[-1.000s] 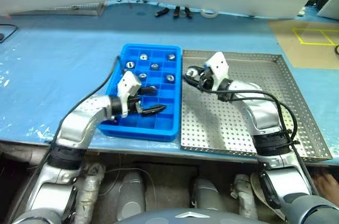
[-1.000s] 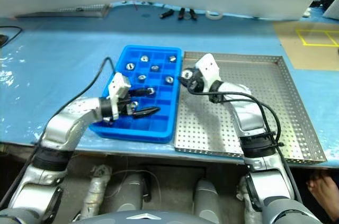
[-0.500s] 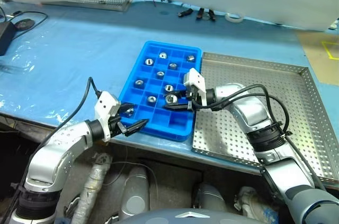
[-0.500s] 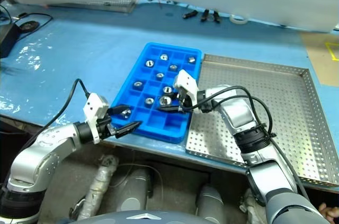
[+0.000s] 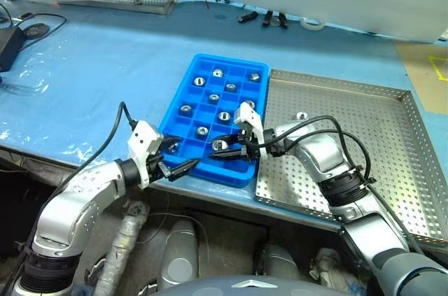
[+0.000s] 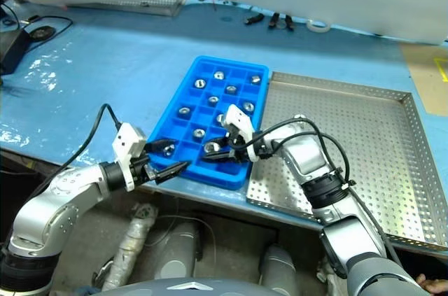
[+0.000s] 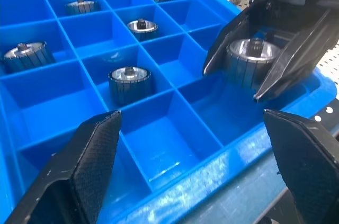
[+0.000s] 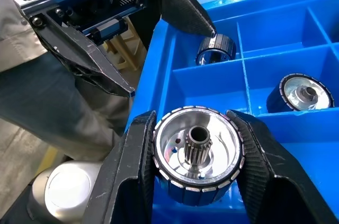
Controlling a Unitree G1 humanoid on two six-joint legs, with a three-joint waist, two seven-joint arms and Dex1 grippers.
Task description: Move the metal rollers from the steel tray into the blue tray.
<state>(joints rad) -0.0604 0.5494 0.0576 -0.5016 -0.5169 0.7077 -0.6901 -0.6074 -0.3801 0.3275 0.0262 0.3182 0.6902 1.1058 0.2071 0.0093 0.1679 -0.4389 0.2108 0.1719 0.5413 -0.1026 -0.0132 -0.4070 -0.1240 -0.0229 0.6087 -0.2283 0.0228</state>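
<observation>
While your right gripper (image 5: 222,148) hangs over the near row of the blue tray (image 5: 183,92), its two black fingers (image 8: 135,166) are clamped on the ribbed sides of one roller (image 8: 197,152). That roller sits short and squat between the pads, its open face and the small toothed hub in its middle turned back toward the wrist, so its axis runs roughly along the fingers rather than across them. Seen from your left wrist, the same roller (image 7: 252,60) hangs just above a near-edge compartment, not resting on its floor.

Your left gripper (image 5: 179,166) waits just off the near left corner of the blue tray, fingers (image 7: 90,166) spread wide with nothing between them.

Several rollers already sit one to a compartment in the blue tray, most standing on end with the hub pointing up (image 5: 201,130), but some tipped on their sides. One more roller (image 5: 302,115) lies on the perforated floor of the steel tray (image 5: 392,156), near its far left part, also with its hole facing up.
</observation>
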